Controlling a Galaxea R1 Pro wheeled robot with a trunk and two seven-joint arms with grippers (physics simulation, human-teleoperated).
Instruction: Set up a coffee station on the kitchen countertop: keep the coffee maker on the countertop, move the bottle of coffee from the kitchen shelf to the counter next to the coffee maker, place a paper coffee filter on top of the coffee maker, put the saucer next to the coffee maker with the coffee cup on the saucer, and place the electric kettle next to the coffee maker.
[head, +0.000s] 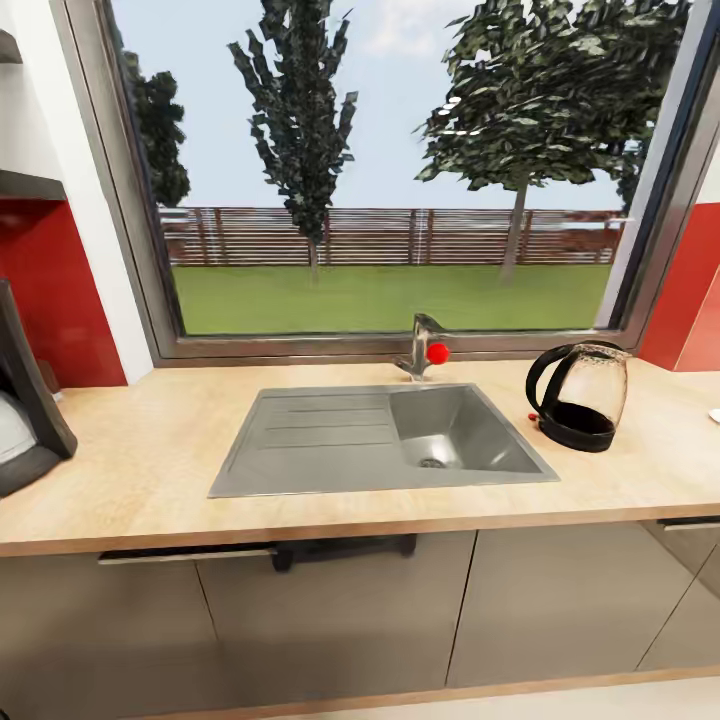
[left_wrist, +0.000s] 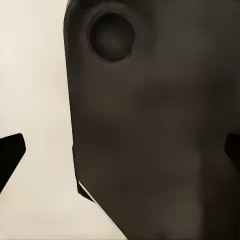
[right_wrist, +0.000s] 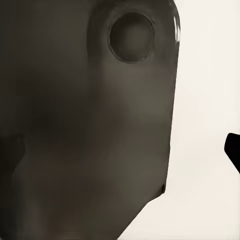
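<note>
The electric kettle (head: 585, 395), clear glass with a black handle and base, stands on the kitchen countertop (head: 130, 470) to the right of the sink. The black coffee maker (head: 25, 400) is cut off by the left edge of the head view, its steel carafe partly showing. A dark slab of the kitchen shelf (head: 28, 185) juts in at the upper left. My left gripper (left_wrist: 122, 150) is open, its dark fingertips (left_wrist: 11, 155) far apart in front of a dark rounded robot part. My right gripper (right_wrist: 122, 150) also looks open, with one fingertip (right_wrist: 233, 150) at the frame's edge.
A grey sink (head: 460, 430) with a drainboard is set into the middle of the counter, with a steel faucet (head: 425, 345) with a red knob behind it. A big window spans the back wall. A white sliver (head: 715, 414) shows at the right edge. Grey cabinet fronts (head: 330, 610) run below.
</note>
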